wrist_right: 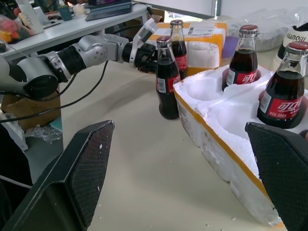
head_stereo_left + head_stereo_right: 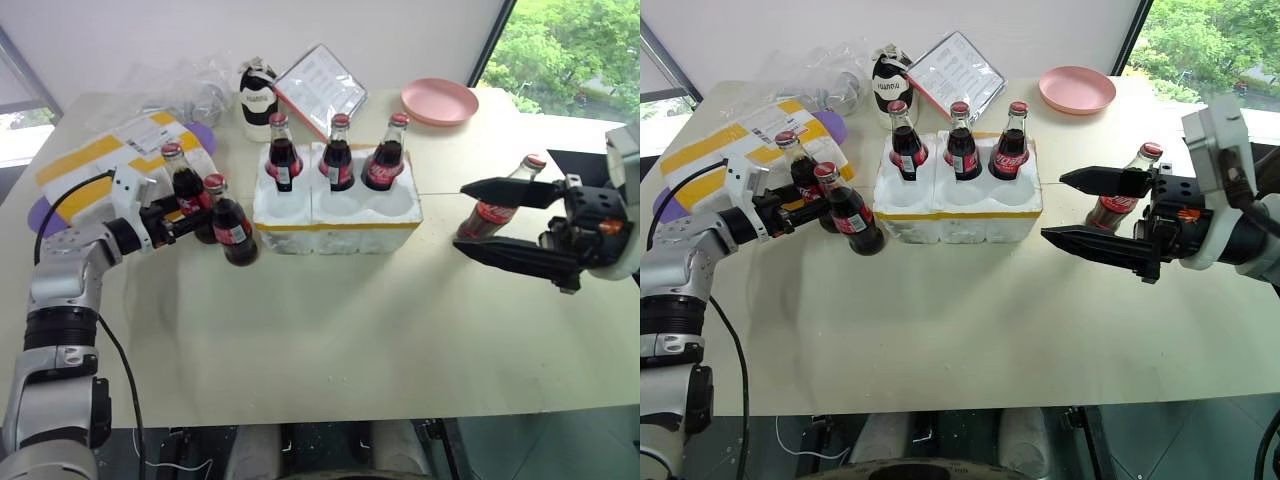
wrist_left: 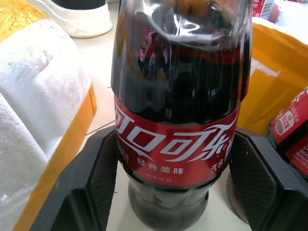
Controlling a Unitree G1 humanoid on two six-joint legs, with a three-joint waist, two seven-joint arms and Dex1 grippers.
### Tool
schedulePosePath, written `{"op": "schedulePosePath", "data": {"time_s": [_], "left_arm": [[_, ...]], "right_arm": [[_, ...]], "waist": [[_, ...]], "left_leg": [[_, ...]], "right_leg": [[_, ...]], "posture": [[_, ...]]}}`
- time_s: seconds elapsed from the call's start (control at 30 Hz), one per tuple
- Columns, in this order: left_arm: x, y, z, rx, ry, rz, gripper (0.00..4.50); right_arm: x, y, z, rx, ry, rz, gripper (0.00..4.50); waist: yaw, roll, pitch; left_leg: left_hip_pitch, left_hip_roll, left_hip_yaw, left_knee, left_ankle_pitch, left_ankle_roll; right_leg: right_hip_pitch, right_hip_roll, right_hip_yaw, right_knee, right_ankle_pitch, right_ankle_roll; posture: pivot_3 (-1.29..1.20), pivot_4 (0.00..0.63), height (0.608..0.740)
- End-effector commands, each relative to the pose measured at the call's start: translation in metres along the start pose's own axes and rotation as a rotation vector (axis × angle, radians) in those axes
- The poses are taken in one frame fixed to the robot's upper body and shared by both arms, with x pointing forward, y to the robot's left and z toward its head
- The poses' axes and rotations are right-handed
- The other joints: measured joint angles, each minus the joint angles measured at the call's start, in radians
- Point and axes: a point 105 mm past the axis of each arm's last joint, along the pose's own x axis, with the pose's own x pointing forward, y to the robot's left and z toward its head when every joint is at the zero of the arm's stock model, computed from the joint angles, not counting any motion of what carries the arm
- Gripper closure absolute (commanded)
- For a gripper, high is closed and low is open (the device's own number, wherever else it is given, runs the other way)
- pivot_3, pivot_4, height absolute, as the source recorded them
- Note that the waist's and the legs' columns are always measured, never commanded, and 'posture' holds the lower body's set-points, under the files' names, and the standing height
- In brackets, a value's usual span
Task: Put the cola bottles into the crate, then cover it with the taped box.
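A: Where do we find the crate [image 2: 336,216]?

B: We see it near the middle of the table [image 2: 330,340], a white foam tray with a yellow band. Three cola bottles stand in its far row of wells: one [image 2: 281,153] at the left, one [image 2: 337,154] in the middle, one [image 2: 385,155] at the right. The near row of wells is empty.

A: And the other bottles?

B: Two stand on the table just left of the crate. The farther bottle, close to the taped box, sits between the fingers of the left gripper [image 2: 205,226]; the other bottle [image 2: 185,185] stands just in front of it. A sixth bottle [image 2: 497,205] stands well to the right of the crate, beyond the right gripper [image 2: 462,217].

A: How do we read the left gripper?

B: Its two pads flank the red label of the farther bottle, one on each side, and appear pressed against the glass; we read it as grasping that bottle, which stands upright on the table.

A: And the right gripper?

B: Its fingers are spread wide apart and hold nothing; it hovers to the right of the crate.

A: What lies behind the crate?

B: A black-and-white squat bottle [image 2: 258,98], a tilted card [image 2: 322,85], and a pink plate [image 2: 439,101] further right.
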Motion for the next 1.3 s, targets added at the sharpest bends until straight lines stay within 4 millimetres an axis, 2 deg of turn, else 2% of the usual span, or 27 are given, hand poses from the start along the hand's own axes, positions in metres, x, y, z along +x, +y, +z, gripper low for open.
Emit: {"op": "schedulePosePath", "data": {"time_s": [0.03, 0.23, 0.33, 0.47, 0.57, 0.67, 0.83, 0.97, 1.2, 1.3], "left_arm": [[0.000, 0.003, 0.012, 0.032, -0.037, 0.010, 1.74], [-0.005, 0.005, 0.020, 0.026, -0.065, 0.017, 1.74], [-0.016, 0.006, 0.032, 0.030, -0.094, 0.016, 1.74], [-0.046, 0.000, 0.059, 0.061, -0.126, -0.019, 1.74], [-0.059, -0.005, 0.077, 0.080, -0.148, -0.031, 1.74], [-0.067, -0.006, 0.092, 0.109, -0.170, -0.019, 1.74], [-0.069, -0.015, 0.109, 0.146, -0.195, -0.040, 1.74], [-0.072, -0.026, 0.134, 0.189, -0.235, -0.083, 1.74], [-0.073, -0.055, 0.196, 0.276, -0.283, -0.246, 1.74], [-0.066, -0.069, 0.224, 0.282, -0.312, -0.323, 1.74]], "right_arm": [[0.000, 0.006, 0.010, -0.053, -0.012, 0.012, 0.00], [0.001, 0.005, 0.012, -0.058, -0.013, 0.012, 0.00], [0.002, 0.004, 0.011, -0.061, -0.009, 0.010, 0.00], [0.002, 0.002, 0.010, -0.058, -0.013, 0.007, 0.00], [0.003, -0.001, 0.007, -0.051, -0.015, 0.006, 0.00], [0.005, -0.003, 0.005, -0.046, -0.021, 0.014, 0.00], [0.008, -0.008, 0.002, -0.044, -0.029, 0.019, 0.00], [0.007, -0.011, 0.001, -0.042, -0.033, 0.022, 0.00], [0.002, -0.013, -0.003, -0.038, -0.038, -0.002, 0.00], [-0.001, -0.014, -0.007, -0.034, -0.037, -0.019, 0.00]], "waist": [[0.001, 0.000, 0.000], [0.001, 0.000, 0.000], [0.000, -0.001, 0.000], [-0.008, -0.005, 0.003], [-0.003, -0.007, 0.004], [0.004, -0.007, 0.004], [0.006, -0.008, 0.004], [0.004, -0.010, 0.005], [0.004, -0.014, 0.008], [0.013, -0.015, 0.008]], "left_leg": [[0.000, 0.000, 0.000, 0.000, 0.000, 0.000], [0.000, 0.000, 0.000, 0.000, 0.000, 0.000], [0.000, 0.000, 0.000, 0.000, 0.000, 0.000], [-0.001, 0.001, 0.000, 0.000, 0.000, 0.000], [-0.002, 0.002, 0.000, 0.000, 0.000, -0.001], [-0.002, 0.001, 0.000, 0.000, 0.000, -0.001], [-0.002, 0.000, 0.000, 0.000, 0.000, 0.000], [-0.002, 0.000, 0.000, 0.000, 0.001, -0.002], [-0.002, 0.000, 0.001, 0.000, 0.003, -0.005], [-0.002, 0.000, 0.002, 0.000, 0.003, -0.005]], "right_leg": [[0.000, 0.000, 0.000, 0.000, 0.000, 0.000], [0.000, 0.000, 0.000, 0.000, 0.000, 0.000], [0.000, 0.000, 0.000, 0.000, 0.000, 0.000], [-0.001, 0.000, 0.000, 0.000, 0.000, 0.000], [-0.002, 0.000, 0.000, 0.000, 0.000, 0.000], [-0.001, 0.000, 0.000, 0.000, 0.000, 0.000], [-0.001, -0.001, 0.000, -0.001, 0.000, 0.000], [-0.001, 0.000, 0.000, -0.001, 0.000, 0.000], [0.000, 0.001, -0.001, -0.002, 0.000, 0.001], [0.000, 0.001, -0.001, -0.002, 0.000, 0.001]], "posture": [[0.00, 0.150, 0.740], [0.00, 0.150, 0.740], [0.00, 0.150, 0.740], [0.00, 0.150, 0.740], [0.00, 0.150, 0.740], [0.00, 0.150, 0.740], [0.00, 0.150, 0.740], [0.00, 0.150, 0.740], [0.00, 0.150, 0.740], [0.00, 0.150, 0.740]]}}
